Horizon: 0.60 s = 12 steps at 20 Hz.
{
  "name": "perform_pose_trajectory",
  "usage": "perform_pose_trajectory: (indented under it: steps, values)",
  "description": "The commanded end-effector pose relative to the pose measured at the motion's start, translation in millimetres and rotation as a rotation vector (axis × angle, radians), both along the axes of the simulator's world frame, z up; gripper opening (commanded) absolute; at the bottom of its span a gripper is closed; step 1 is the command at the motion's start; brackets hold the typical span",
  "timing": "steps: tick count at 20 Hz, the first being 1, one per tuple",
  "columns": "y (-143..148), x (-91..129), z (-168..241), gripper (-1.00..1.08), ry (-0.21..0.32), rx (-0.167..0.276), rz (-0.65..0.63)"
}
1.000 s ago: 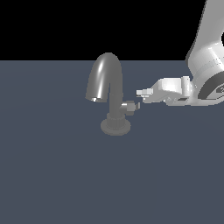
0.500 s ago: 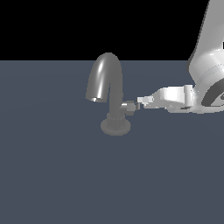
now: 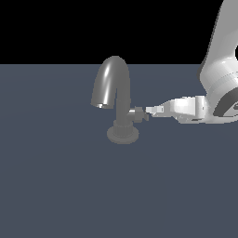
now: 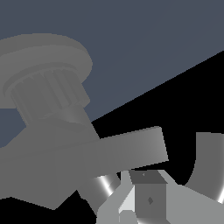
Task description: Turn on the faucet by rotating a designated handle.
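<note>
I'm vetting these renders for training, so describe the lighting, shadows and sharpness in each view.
Exterior view: flat, even light, no cast shadows on the surface, one bright highlight on the faucet spout, edges sharp, black band above. Wrist view: the handle crosses the middle of the frame, pixelated but unblurred, with a soft sheen on the gripper.

No text, label, brand mark, number or sign can be read in either view — every surface is plain rendered colour. The faucet [image 3: 116, 100] is bare grey metal, its handle [image 3: 139, 114] carries no marking, and the slate-blue floor [image 3: 56, 186] is unprinted. The white arm [image 3: 218, 88] and gripper [image 3: 150, 110] show only a dark curved panel edge at the exterior view's right — no letters or figures are legible on it.
</note>
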<state>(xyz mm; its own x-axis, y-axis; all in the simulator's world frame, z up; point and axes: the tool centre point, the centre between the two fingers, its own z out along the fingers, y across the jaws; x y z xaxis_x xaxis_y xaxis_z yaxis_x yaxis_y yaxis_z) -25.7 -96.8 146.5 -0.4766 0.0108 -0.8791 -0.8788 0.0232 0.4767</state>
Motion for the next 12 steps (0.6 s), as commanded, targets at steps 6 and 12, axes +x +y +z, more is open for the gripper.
perform_pose_trajectory:
  steps: [6,12]
  values:
    - [1,-18,-67,-1.0,0.06,0.003,-0.008]
    - [0,6,-40,-1.0,-0.002,0.003,0.001]
